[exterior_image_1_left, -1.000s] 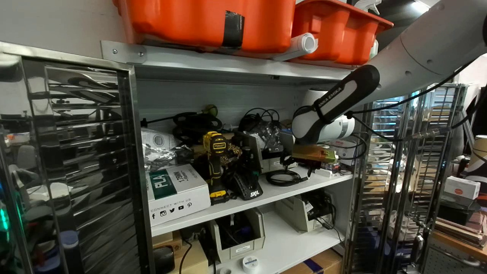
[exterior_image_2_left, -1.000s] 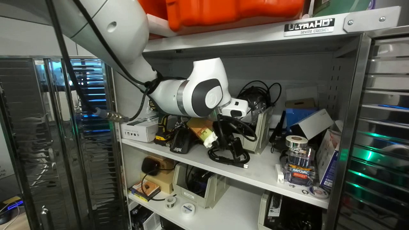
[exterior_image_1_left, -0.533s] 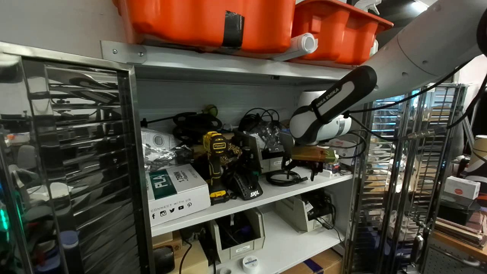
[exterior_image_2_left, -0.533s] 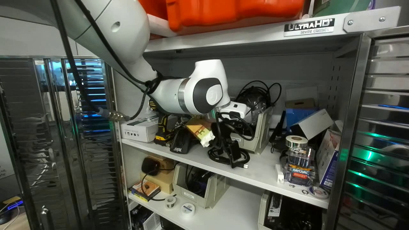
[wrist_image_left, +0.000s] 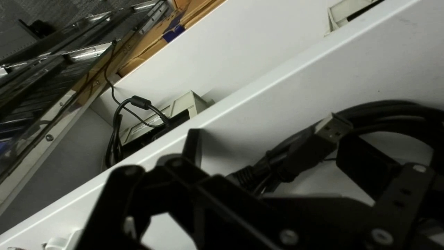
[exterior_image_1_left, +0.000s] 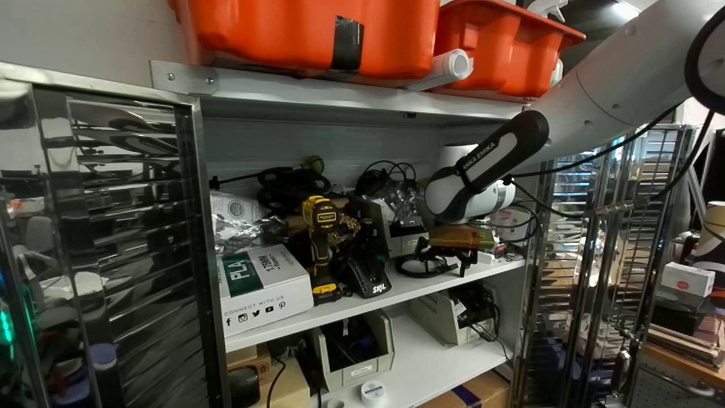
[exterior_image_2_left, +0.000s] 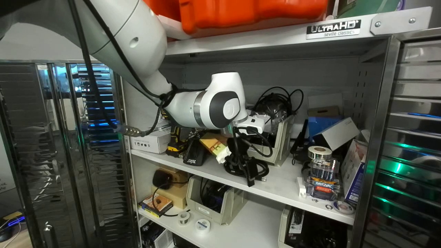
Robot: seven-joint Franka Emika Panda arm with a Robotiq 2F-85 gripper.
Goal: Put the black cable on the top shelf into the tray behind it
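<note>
Wrist view: looped cable (wrist_image_left: 308, 152) near smooth counter (wrist_image_left: 374, 76) front edge; hand (wrist_image_left: 272, 149) spread; in both exterior views, boxy tray (exterior_image_1_left: 406, 245) behind.

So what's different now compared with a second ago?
In both exterior views the gripper has moved lower, nearer the black cable. Its fingers stand apart; nothing has visibly been gripped or released. The cable lies on the shelf as before, and the grey tray and yellow drill haven't moved.
</note>
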